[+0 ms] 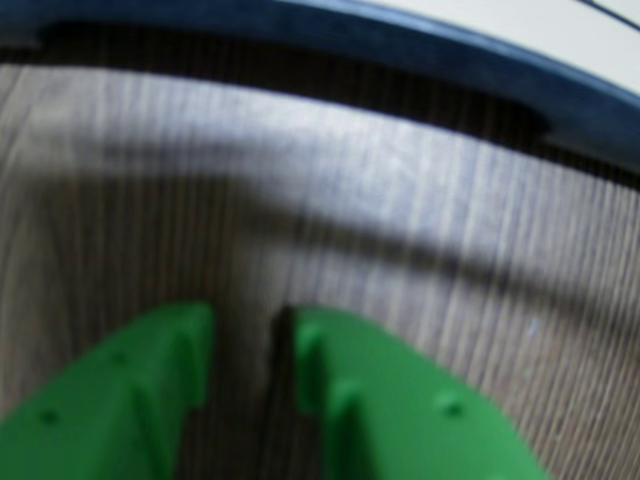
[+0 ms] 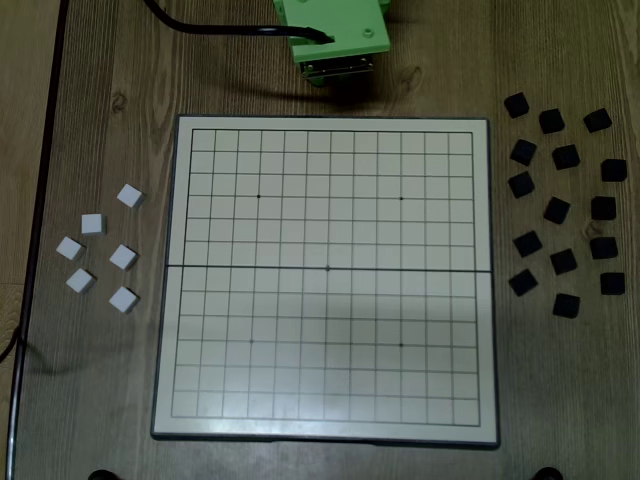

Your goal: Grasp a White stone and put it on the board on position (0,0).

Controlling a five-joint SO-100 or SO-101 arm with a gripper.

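Several white square stones [image 2: 122,256] lie loose on the wooden table left of the board in the fixed view. The pale gridded board [image 2: 300,300] with a dark rim lies in the middle, and no stones are on it. My green arm [image 2: 335,40] sits folded beyond the board's far edge at the top of the fixed view. In the wrist view my green gripper [image 1: 245,330] hovers over bare wood with its fingers close together and nothing between them. The board's dark rim [image 1: 400,45] runs across the top of that view. No white stone shows in the wrist view.
Several black stones [image 2: 562,210] lie scattered on the table right of the board. A black cable [image 2: 220,28] runs from the arm to the top left. A dark strip [image 2: 40,200] runs down the table's left side.
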